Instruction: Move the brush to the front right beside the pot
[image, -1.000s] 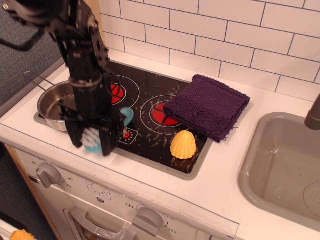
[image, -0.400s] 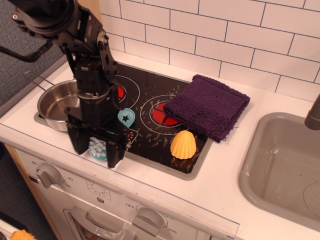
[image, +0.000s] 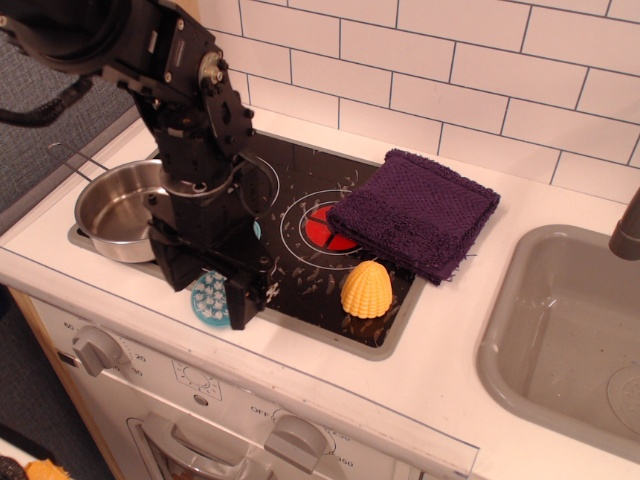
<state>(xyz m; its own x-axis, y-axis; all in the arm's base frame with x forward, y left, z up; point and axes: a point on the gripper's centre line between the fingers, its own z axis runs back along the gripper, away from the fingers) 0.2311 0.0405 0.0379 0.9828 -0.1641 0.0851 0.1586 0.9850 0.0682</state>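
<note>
I see my gripper (image: 210, 292) low over the stove's front left edge, fingers spread apart on either side of the brush (image: 209, 298), which lies bristles up on the stove rim. I cannot tell whether they touch it. The pot (image: 115, 208) sits just behind to the left. A yellow dome (image: 366, 290) and purple cloth (image: 415, 212) lie further right.

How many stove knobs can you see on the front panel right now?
2: one grey round knob at front left, another grey knob lower centre. More may sit beyond the frame.
</note>
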